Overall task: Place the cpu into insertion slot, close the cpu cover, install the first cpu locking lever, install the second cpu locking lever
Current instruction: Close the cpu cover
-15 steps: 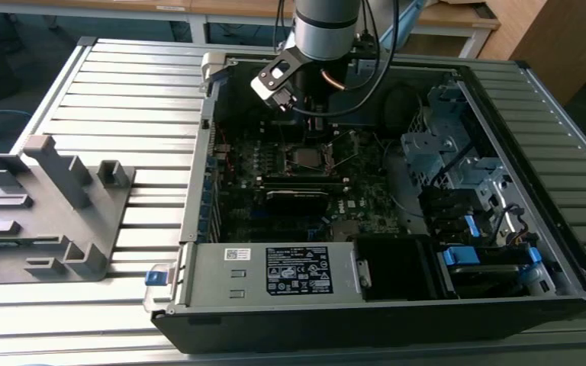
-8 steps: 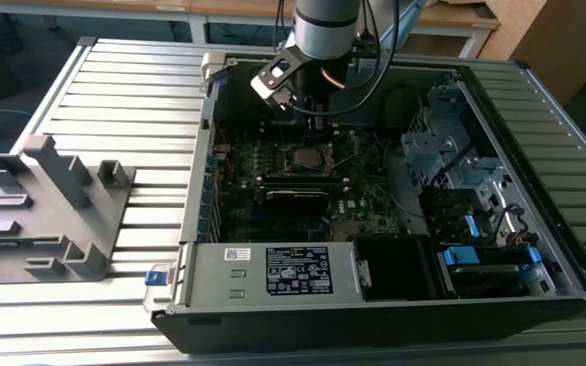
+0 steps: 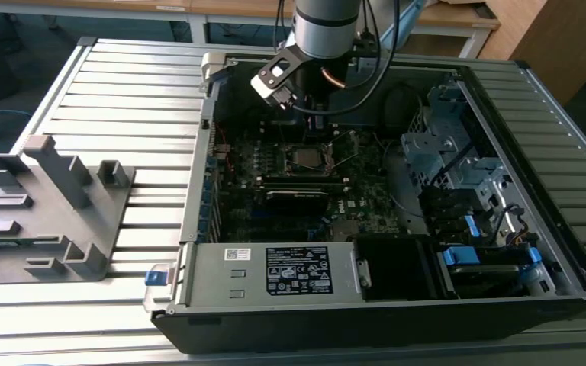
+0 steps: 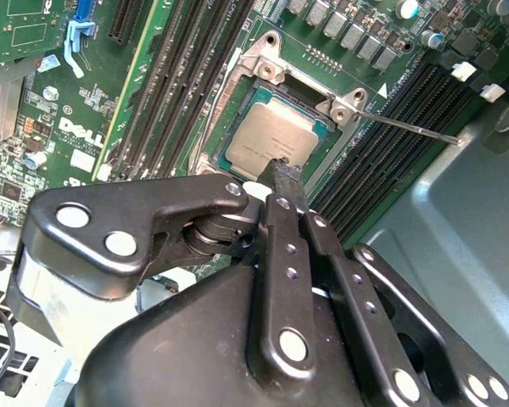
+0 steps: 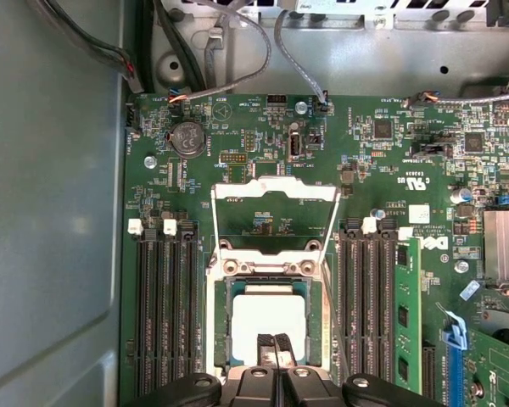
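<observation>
The cpu lies flat in the insertion slot, its pale silver top showing in both wrist views. The cpu cover is swung open, a silver frame with a cut-out middle standing off the far side of the socket. My gripper is shut, its black fingertips together just over the cpu's near edge. Whether they touch it, I cannot tell. A thin locking lever sticks out sideways from a socket corner. In the exterior view my gripper hangs above the socket.
Black memory slots flank the socket on both sides. The open computer case lies on a slatted metal table, with drive bays at the exterior view's right. A grey plastic fixture stands at the exterior view's left. Cables run along the case wall.
</observation>
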`<state>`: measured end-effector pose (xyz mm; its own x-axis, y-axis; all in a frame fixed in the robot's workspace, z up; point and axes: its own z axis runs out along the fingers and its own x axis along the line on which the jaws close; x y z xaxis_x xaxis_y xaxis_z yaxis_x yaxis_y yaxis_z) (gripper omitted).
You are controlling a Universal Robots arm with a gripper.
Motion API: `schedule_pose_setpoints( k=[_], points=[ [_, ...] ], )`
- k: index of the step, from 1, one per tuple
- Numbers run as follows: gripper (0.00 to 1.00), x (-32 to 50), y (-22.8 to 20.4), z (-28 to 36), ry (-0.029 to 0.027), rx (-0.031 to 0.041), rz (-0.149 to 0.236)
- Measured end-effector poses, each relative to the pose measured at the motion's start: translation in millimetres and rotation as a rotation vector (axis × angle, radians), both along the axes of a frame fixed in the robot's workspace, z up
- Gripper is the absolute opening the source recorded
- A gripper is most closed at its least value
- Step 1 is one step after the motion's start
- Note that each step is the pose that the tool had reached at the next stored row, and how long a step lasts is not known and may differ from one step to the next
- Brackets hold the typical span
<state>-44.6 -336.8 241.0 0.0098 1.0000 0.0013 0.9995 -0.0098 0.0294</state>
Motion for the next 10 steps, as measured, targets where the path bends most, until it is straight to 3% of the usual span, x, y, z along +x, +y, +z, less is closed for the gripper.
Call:
schedule_pose_setpoints(
  k=[10],
  points=[
    [0.11, 0.0, 0.0, 2.3, -0.0002, -0.0002, 0.000]
  ],
)
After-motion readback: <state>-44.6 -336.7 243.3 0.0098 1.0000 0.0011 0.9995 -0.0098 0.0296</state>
